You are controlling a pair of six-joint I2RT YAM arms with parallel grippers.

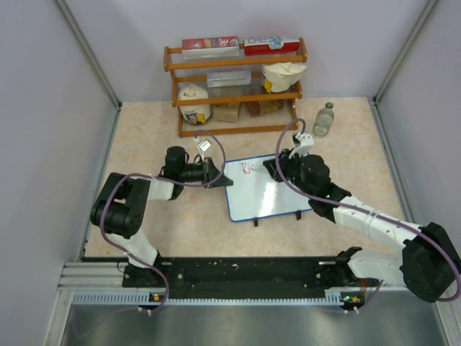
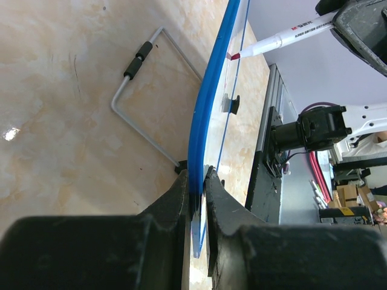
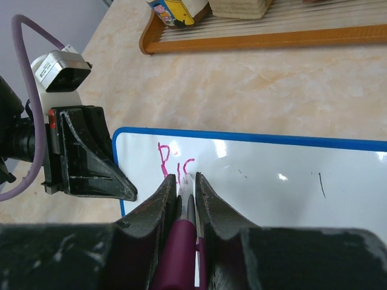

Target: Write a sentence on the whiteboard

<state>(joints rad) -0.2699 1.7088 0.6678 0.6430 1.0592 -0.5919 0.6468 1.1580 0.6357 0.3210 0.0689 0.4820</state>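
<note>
Beige marble tabletop (image 1: pixel 346 144) | whiteboard (image 1: pixel 270 198) glossy, blue-framed, few pink letters (image 3: pixel 175 162) | left pincer (image 2: pixel 199 180) clamps its edge | right pincer (image 3: pixel 181 180) grips marker (image 3: pixel 180 244)

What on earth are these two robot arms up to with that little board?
They are writing on it. The left claw pinches the left edge of the whiteboard to steady it, while the right claw grips a marker with its tip on the board. The sentence is barely begun: only a few pink letters stand near its far left corner.
</note>
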